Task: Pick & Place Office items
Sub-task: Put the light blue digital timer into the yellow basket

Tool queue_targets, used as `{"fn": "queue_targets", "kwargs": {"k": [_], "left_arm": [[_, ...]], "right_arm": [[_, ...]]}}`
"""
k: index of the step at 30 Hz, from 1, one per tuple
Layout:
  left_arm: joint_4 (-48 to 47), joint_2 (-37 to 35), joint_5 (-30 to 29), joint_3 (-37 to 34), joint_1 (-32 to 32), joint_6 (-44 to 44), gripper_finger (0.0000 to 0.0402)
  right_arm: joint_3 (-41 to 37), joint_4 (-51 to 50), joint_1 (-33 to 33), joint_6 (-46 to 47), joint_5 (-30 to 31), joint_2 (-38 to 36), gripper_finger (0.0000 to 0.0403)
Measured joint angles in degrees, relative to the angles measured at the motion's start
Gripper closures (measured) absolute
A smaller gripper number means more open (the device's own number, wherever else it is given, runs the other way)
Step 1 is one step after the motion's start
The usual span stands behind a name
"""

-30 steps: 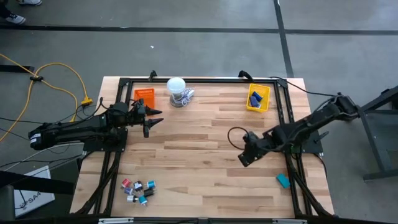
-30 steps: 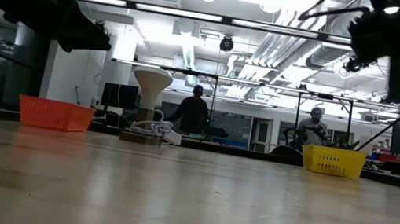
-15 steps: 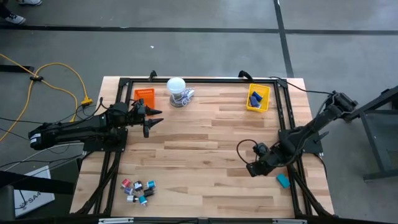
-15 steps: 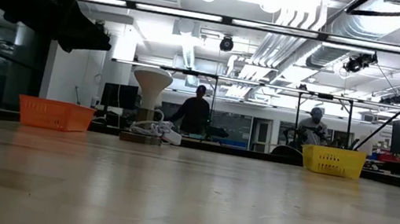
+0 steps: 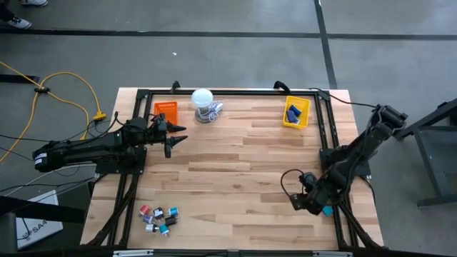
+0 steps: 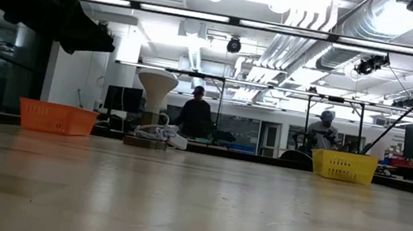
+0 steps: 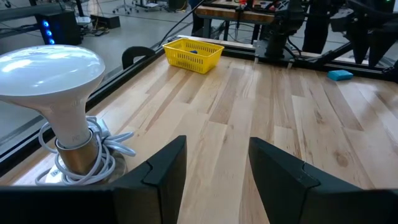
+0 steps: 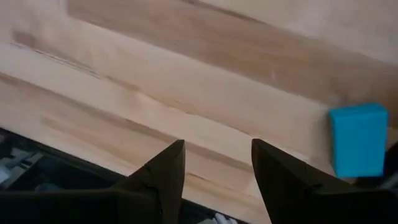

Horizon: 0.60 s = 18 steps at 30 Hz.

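The right gripper (image 5: 298,203) hovered, fingers open and empty, beside the flat teal block (image 8: 357,139); the left gripper (image 5: 177,133) (fingers likewise open) waited near the orange plastic tray (image 5: 165,109).

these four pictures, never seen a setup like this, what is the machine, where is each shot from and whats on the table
They show two dark robot arms at a wooden table. One camera looks straight down, one sits at table-top height, and one rides on each wrist. The left gripper waits, open and empty, near the orange tray and a white bulb-shaped object with a coiled cord. The right gripper, also open and empty, is beside a teal block at the table's near right edge. The yellow tray holds blue pieces, and a cluster of small pieces lies near left.
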Motion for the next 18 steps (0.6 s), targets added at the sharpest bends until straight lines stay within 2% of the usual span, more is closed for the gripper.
{"fn": "queue_targets", "kwargs": {"k": [5, 9, 12, 18], "left_arm": [[0.0, 0.0, 0.0, 0.0, 0.0, 0.0, 0.0234], [0.0, 0.0, 0.0, 0.0, 0.0, 0.0, 0.0234], [0.0, 0.0, 0.0, 0.0, 0.0, 0.0, 0.0234], [0.0, 0.0, 0.0, 0.0, 0.0, 0.0, 0.0234]], "right_arm": [[0.0, 0.2, 2.4, 4.6, -4.5, 1.8, 0.0231], [0.0, -1.7, 2.5, 4.8, -8.1, 2.2, 0.0231], [0.0, -4.4, 1.1, 2.3, -10.1, 2.2, 0.0231], [0.0, -8.9, -4.9, -7.3, -20.3, 2.2, 0.0231]]}}
